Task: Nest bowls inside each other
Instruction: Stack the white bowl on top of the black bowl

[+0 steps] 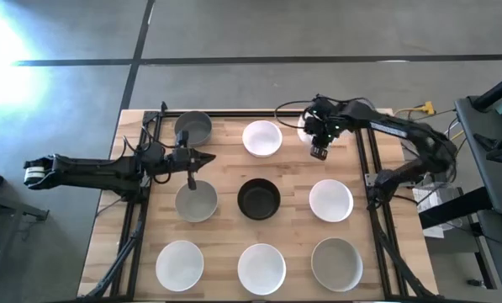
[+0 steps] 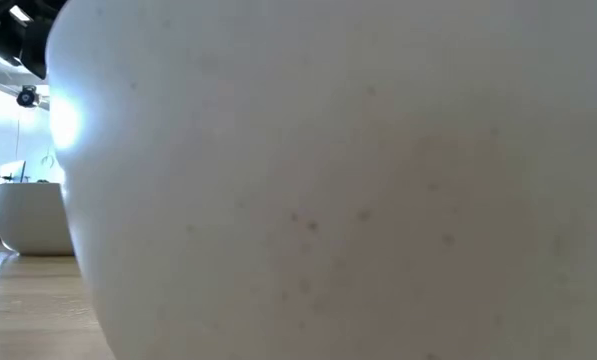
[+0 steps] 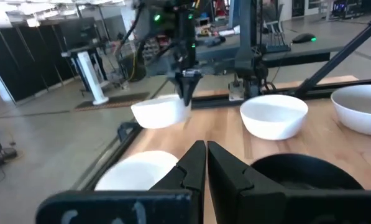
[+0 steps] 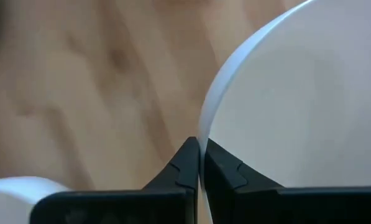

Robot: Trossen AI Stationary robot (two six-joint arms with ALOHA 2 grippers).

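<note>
Jaws of right gripper point(image 4: 199, 163) pinch white bowl point(image 4: 297, 99) rim beside wooden table point(image 4: 79, 81).

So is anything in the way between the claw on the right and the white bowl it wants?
No, nothing is. The right gripper is already pinched shut on the rim of the round white bowl at the table's far right corner.

The right arm reaches in from the right side of the table toward its far edge, elbow bent, wrist turned down. The right gripper point(image 4: 200, 163) points at the table surface, and its two dark fingers point(image 4: 180, 168) are pinched tight on the thin rim of a white bowl point(image 4: 297, 99). The left arm is stretched high over the left side, its left gripper point(image 3: 206, 163) closed on nothing, fingertips meeting.
</note>
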